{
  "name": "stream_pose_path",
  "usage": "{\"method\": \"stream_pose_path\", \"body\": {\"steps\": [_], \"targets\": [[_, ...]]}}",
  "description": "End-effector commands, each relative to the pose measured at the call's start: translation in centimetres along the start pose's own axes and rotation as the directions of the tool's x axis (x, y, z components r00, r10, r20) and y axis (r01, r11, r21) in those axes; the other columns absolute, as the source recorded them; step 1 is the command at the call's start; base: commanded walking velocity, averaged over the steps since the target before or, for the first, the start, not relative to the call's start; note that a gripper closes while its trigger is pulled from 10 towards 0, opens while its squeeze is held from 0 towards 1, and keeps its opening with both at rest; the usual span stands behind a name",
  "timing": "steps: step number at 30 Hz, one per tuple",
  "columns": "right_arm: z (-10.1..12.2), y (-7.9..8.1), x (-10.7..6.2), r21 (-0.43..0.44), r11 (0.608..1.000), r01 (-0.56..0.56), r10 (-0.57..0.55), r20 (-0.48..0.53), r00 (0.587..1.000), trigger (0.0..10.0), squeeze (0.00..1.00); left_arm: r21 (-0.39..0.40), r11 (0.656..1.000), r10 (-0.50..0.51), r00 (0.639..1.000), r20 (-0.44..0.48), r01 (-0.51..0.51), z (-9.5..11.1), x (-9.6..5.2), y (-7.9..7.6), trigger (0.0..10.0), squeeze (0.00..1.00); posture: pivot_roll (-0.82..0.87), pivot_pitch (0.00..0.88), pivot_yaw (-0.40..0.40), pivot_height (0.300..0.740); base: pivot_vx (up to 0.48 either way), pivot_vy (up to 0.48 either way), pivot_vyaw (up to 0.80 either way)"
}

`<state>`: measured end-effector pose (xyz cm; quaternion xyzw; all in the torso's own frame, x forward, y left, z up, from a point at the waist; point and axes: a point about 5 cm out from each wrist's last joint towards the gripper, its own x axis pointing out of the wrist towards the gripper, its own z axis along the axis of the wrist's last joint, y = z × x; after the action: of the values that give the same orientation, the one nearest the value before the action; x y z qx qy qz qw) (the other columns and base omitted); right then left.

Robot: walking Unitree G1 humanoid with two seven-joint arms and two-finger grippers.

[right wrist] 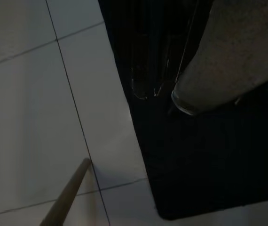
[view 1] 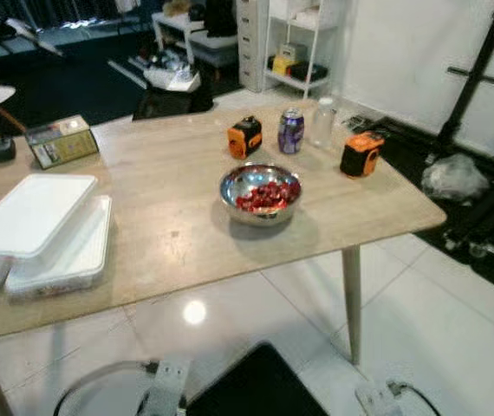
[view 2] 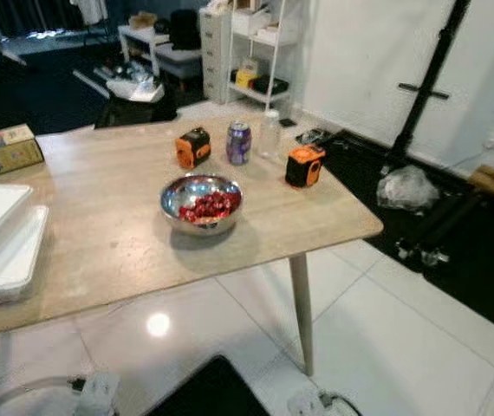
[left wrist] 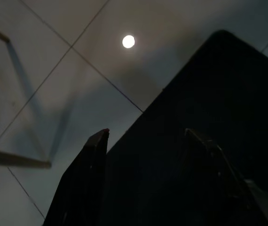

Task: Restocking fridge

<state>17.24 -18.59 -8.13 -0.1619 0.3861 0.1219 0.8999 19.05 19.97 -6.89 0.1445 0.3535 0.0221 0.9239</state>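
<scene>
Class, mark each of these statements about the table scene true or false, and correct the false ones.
1. The metal bowl holds red food. True.
2. The can stands between two orange devices. True: one orange device is on its left, the other further right.
3. The can lies on its side. False: it stands upright.
4. The white trays sit at the table's right end. False: they are at the left end.
5. A clear bottle stands right beside the can. True.
6. The left gripper holds the bowl. False: it hangs over the floor tiles, fingers apart, holding nothing.
</scene>
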Motion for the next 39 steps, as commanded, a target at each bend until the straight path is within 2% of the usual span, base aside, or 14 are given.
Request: {"method": "stream_pose_path", "body": {"steps": [1, 39], "targets": [[-0.22, -0.09, -0.07, 0.007, 1.0, 0.007, -0.007, -0.009, 1.0, 10.0, 0.0, 0.003, 1.0, 0.004, 1.0, -0.029, -0.004, -0.77, -0.25, -0.04, 10.0, 0.0, -0.05, 0.057, -0.01, 0.74, 0.0, 0.0, 0.0], [-0.17, 0.15, -0.03, -0.004, 1.0, -0.004, 0.004, -0.011, 1.0, 10.0, 0.0, -0.021, 0.999, 0.027, 0.998, -0.059, -0.029, -1.23, -0.33, 0.27, 10.0, 0.0, -0.04, 0.06, -0.014, 0.74, 0.0, 0.0, 0.0]]}}
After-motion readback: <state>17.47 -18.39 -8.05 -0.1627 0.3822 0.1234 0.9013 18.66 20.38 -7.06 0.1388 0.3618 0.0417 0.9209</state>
